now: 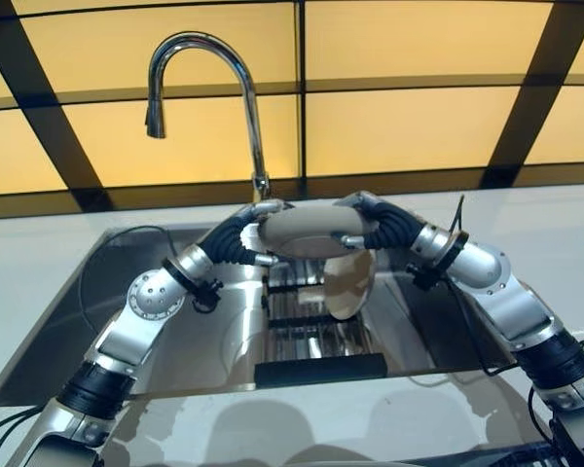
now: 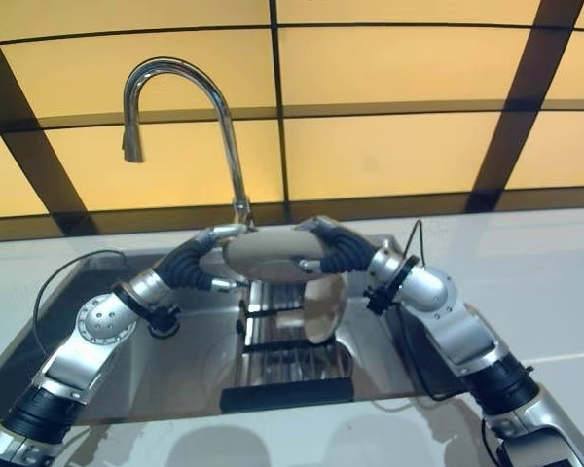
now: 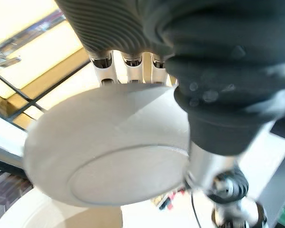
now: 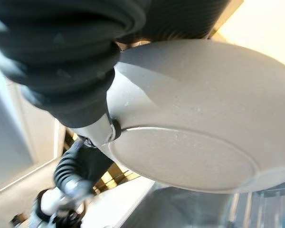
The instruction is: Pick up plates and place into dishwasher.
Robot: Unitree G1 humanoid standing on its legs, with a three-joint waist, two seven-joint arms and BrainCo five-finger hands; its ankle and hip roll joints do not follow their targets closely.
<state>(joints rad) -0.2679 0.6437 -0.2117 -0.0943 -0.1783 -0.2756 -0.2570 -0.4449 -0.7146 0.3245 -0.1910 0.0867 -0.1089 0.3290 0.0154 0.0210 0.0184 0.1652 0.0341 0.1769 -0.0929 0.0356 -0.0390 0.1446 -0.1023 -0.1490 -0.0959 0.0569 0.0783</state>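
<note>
While gripped by the right robot hand, pale round plate [image 1: 307,231].

Plate [image 1: 307,232] above rack [image 1: 316,341]; second plate [image 1: 348,284] seemingly upright in rack.

No readable text, label, number or sign appears anywhere in these views, on any surface or object.
</note>
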